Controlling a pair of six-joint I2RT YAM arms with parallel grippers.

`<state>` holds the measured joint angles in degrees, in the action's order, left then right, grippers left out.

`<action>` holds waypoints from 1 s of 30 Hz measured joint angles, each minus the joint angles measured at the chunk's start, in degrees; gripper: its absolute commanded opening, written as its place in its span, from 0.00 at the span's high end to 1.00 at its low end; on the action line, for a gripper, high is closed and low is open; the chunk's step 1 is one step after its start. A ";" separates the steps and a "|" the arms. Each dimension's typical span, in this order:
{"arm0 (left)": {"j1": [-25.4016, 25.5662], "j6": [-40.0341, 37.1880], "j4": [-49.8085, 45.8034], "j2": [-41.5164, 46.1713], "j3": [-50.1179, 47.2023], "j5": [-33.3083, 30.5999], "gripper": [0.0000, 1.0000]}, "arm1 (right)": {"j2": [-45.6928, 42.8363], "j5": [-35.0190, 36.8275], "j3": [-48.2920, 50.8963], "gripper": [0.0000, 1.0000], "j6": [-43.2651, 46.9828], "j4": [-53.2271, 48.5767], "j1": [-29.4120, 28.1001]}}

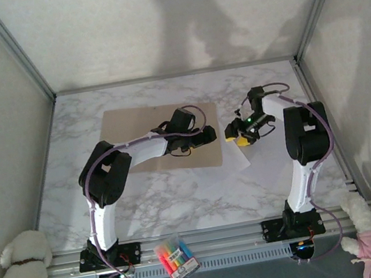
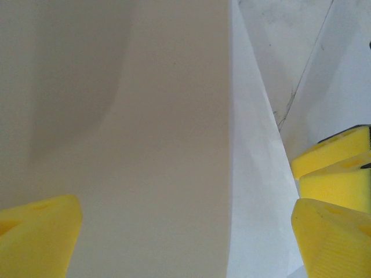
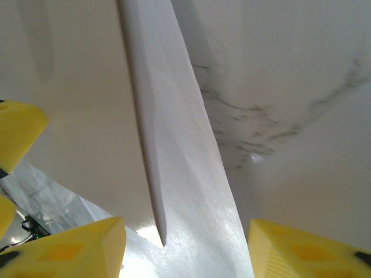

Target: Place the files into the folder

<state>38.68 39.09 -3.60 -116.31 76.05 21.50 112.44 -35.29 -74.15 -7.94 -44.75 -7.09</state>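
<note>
The flat tan-brown kraft cardboard folder (image 1: pixel 134 126) lay on the white-grey marble worktop (image 1: pixel 181 203), left of centre, with the left arm stretched across it. The left gripper (image 1: pixel 206 136) sat at the folder's right edge, its jaws spread wide and grasping nothing. In the left wrist view that gripper (image 2: pixel 185 246) showed 2 yellow fingertips (image 2: pixel 37 237) at the lower corners, well apart. The folder (image 2: pixel 145 145) ran between them, its right edge nearer the right-hand fingertip. The thin white rectangular paper sheets (image 2: pixel 255 191) stuck out past that edge as a narrow strip, also between the jaws, with bare marble beyond. Whether the strip lay under the folder's leaf or inside it could not be told. From above, the right gripper (image 1: pixel 240 134) sat just beside the left one, above the paper sheets (image 1: pixel 241 158), which lay on the worktop touching the folder's right edge. In the right wrist view this gripper (image 3: pixel 188 252) also had its jaws released, the 2 yellow fingertips (image 3: pixel 75 249) apart at the bottom corners. A strip of the paper sheets (image 3: pixel 185 191) ran up between them, with the folder (image 3: pixel 75 116) to its left and marble to its right. Whether any fingertip touched the paper could not be told.
</note>
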 measured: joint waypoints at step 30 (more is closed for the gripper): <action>0.22 -0.07 -0.92 0.00 0.39 -0.02 0.05 | 2.03 1.92 -0.11 0.50 4.35 0.57 -1.68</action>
<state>38.89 39.03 -4.51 -116.31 76.44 21.47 114.48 -33.36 -74.26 -3.60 -44.18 -8.78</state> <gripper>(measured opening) 0.944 0.509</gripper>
